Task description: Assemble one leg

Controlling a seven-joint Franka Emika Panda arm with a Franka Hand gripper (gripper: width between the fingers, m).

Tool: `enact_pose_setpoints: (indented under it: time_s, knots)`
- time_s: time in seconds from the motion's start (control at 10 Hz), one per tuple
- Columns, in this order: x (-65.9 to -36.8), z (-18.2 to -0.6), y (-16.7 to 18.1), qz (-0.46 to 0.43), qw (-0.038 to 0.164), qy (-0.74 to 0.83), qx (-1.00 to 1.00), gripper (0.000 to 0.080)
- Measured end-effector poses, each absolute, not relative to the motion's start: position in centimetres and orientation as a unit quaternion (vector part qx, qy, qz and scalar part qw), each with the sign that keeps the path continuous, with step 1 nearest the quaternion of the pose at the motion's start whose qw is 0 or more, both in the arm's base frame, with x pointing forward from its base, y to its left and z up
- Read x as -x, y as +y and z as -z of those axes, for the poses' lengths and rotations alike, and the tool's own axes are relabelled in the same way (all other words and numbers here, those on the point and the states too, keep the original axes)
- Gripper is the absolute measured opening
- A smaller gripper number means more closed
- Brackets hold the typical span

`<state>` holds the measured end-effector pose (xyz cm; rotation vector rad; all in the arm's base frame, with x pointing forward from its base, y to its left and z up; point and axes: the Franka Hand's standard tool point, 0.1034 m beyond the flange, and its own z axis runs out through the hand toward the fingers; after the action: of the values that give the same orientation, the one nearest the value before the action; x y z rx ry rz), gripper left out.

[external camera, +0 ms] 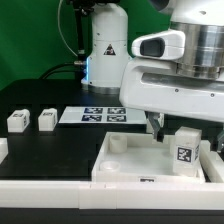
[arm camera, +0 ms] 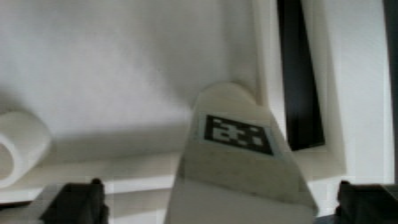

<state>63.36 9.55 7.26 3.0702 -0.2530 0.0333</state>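
A white leg (external camera: 186,152) with a square tag stands upright in the right part of the white tabletop tray (external camera: 125,168). My gripper (external camera: 183,133) hangs over it, open, with one finger on each side and a gap to both. In the wrist view the leg (arm camera: 231,160) rises between the two dark fingertips (arm camera: 80,200), and neither one touches it. A round corner socket (arm camera: 15,142) shows at the edge of that view. Two more legs (external camera: 17,121) (external camera: 46,119) lie on the black table at the exterior view's left.
The marker board (external camera: 100,115) lies flat behind the tray, in front of the arm's base (external camera: 105,45). A white part (external camera: 3,149) shows at the left edge. A white rail (external camera: 50,192) runs along the table's front.
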Motion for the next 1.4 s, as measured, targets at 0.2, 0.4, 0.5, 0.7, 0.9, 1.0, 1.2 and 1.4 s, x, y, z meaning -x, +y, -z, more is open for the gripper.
enact_pose_setpoints:
  time_s: [0.2, 0.4, 0.5, 0.7, 0.9, 1.0, 1.2, 1.4]
  knots:
    - [-63.37, -7.17, 9.29, -0.006, 0.033, 0.066, -0.997, 0.0649]
    - [-63.37, -7.06, 9.22, 0.000, 0.037, 0.182, -0.983, 0.0649]
    - [-63.36, -7.03, 9.27, 0.002, 0.038, 0.230, -0.973, 0.0649]
    - [-63.26, -6.85, 9.39, 0.009, 0.047, 0.335, -0.941, 0.0649]
    - [-63.27, -6.86, 9.33, 0.013, 0.049, 0.407, -0.912, 0.0649]
    - [-63.26, -6.83, 9.31, 0.013, 0.050, 0.391, -0.919, 0.0649]
    - [-63.26, -6.82, 9.25, 0.013, 0.050, 0.390, -0.919, 0.0649]
    - [-63.26, -6.80, 9.21, 0.013, 0.050, 0.390, -0.919, 0.0649]
